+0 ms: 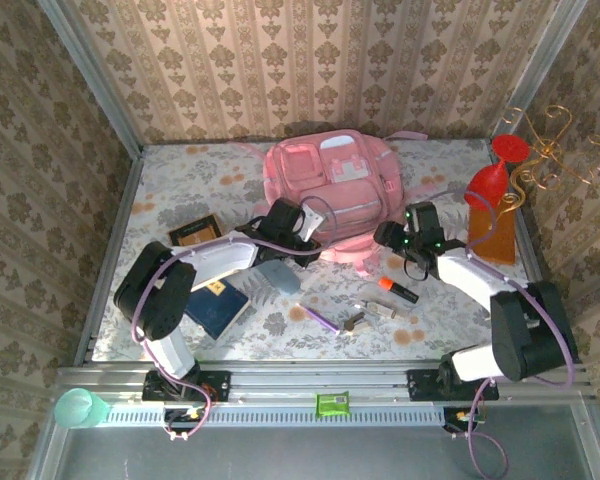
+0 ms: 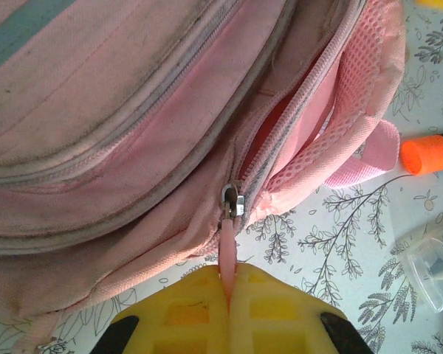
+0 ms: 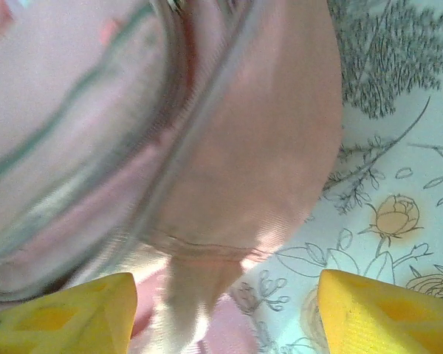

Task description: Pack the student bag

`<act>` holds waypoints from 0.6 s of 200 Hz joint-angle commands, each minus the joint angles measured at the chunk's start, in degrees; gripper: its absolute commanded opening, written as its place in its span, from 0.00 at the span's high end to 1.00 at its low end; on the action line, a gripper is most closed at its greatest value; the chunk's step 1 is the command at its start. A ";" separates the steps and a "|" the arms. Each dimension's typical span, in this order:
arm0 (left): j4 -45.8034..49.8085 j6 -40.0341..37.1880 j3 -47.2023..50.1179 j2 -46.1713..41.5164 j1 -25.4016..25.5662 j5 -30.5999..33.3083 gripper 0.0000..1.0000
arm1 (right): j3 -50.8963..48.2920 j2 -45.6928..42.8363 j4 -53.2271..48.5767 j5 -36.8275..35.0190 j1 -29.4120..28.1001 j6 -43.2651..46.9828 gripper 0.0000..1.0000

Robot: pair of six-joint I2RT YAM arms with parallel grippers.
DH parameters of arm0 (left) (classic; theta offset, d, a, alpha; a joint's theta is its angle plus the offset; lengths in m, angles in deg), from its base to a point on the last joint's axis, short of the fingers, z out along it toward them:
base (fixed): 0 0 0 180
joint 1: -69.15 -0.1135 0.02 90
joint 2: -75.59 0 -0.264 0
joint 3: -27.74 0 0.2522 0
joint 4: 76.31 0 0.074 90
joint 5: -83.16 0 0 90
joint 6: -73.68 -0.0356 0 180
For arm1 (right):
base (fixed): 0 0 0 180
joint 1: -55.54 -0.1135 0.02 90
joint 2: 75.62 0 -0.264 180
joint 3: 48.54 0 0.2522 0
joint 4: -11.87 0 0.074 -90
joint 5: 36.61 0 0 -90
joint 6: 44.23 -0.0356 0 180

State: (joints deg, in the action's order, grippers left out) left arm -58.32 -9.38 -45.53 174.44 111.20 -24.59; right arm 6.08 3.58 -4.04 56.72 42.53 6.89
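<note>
We see the student bag lying flat at the far middle of the bench, close to the back wall, with its pocketed front facing up. The left fingers are pressed together on the pink zip pull. The pull hangs from a metal slider at the end of a partly opened zip on the bag's near edge, where the pocket mouth gapes beside a pink mesh panel. The right fingers stand wide apart at the bag's near right corner, with pink fabric lying between them and nothing gripped. The bag's front carries white patches, and any print on them is too small for us to read. On the bench nearer the arms lie an orange-capped marker, a purple pen and a dark blue book, which bears a small yellow mark we cannot make out. A clear plastic case rests just beside the marker.
</note>
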 commanded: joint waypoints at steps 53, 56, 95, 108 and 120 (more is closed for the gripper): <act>0.25 1.97 1.19 1.79 1.80 1.65 1.00 | 7.63 5.70 -2.51 -6.72 -10.55 -5.68 0.39; 0.25 1.94 1.18 1.83 1.81 1.67 1.00 | 8.07 6.35 -2.51 -6.76 -10.81 -5.95 0.39; 0.09 2.11 1.33 2.30 2.17 1.76 1.00 | 10.61 12.68 -3.47 -7.85 -12.12 -8.87 0.41; -0.10 2.11 1.65 2.14 2.19 1.69 1.00 | 9.88 13.88 -2.74 -8.21 -12.12 -10.29 0.42; -0.56 2.09 2.14 2.23 2.25 1.55 1.00 | 8.93 14.73 -1.17 -8.19 -12.13 -11.48 0.42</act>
State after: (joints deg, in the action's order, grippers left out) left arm -59.59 -8.22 -44.94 175.40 112.77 -22.85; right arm 15.69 15.84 -5.09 50.52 30.84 -0.54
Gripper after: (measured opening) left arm 0.045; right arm 0.581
